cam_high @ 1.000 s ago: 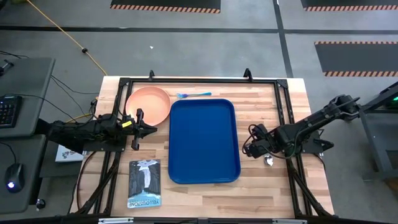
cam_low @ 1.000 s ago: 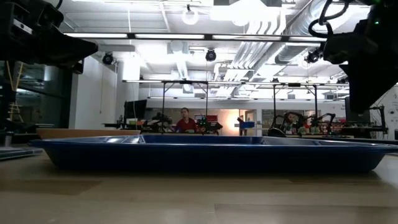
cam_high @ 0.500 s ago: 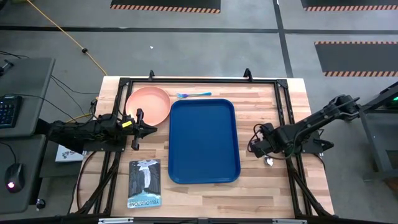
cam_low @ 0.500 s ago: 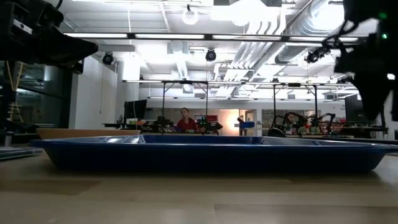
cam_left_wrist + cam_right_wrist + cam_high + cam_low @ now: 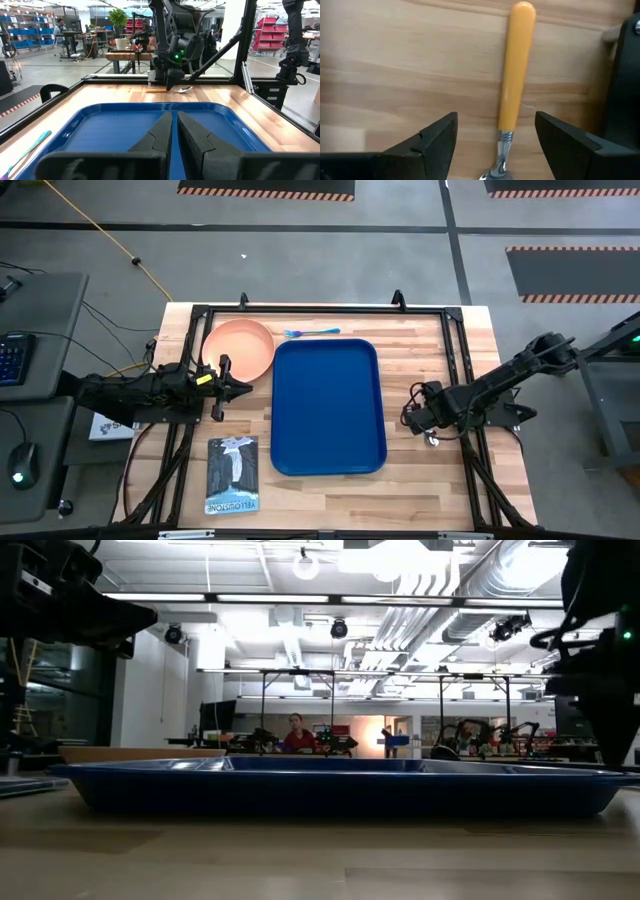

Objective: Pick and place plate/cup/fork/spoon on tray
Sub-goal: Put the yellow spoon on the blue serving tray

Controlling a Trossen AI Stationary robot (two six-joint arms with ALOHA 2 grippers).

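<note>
The orange-handled spoon (image 5: pixel 516 70) lies flat on the wood right of the blue tray (image 5: pixel 330 408); its metal bowl (image 5: pixel 433 440) shows beside my right arm. My right gripper (image 5: pixel 495 145) is open low over it, one finger on either side of the spoon's neck without touching. My left gripper (image 5: pixel 222 385) is shut on nothing, between the pink plate (image 5: pixel 240 348) and the tray's left rim (image 5: pixel 65 155). The light-blue fork (image 5: pixel 312 332) lies beyond the tray's far edge. No cup is in view.
A grey-blue booklet (image 5: pixel 232 475) lies at the near left of the table. A black frame (image 5: pixel 320 310) runs round the tabletop. In the low view the tray's long wall (image 5: pixel 340 790) spans the picture, and a person (image 5: pixel 297 735) sits far behind.
My right gripper has moved a little toward the table's right edge and gone down over the spoon. The left arm, plate, fork and tray have stayed where they were.
</note>
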